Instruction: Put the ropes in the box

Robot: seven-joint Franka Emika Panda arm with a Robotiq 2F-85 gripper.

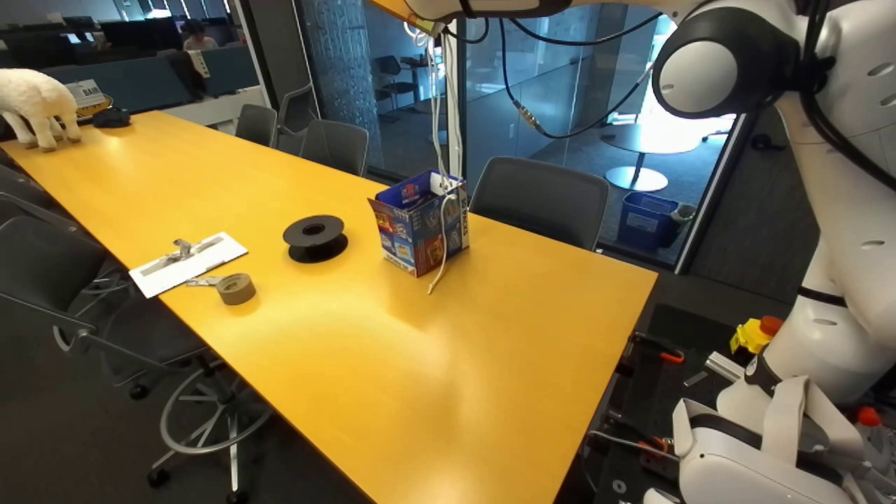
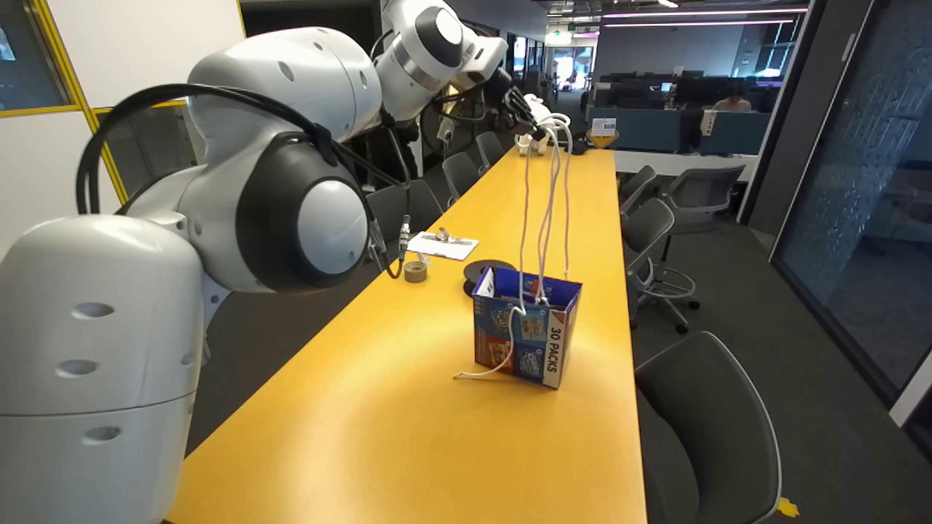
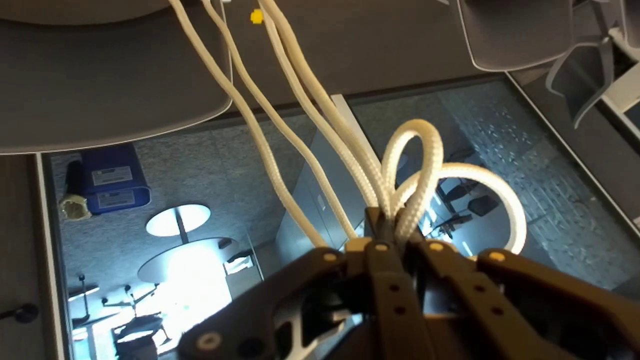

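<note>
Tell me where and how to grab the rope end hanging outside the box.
Probably best: pinch the rope tail midway down its hanging stretch, coming level from the outer side, facing the box. It runs roughly upright there, whereas its tip lies on the table. The gripper, shut on ropes, would need freeing first.

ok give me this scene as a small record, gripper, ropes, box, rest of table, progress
gripper: shut on the ropes, above the box
ropes: looped at the grip, strands hanging into the box
loose end: over the box's edge, resting on the table
box: upright, top open
rest of table: black spool, tape roll, white sheet, stuffed animal
progress: ropes only partly in the box
</note>
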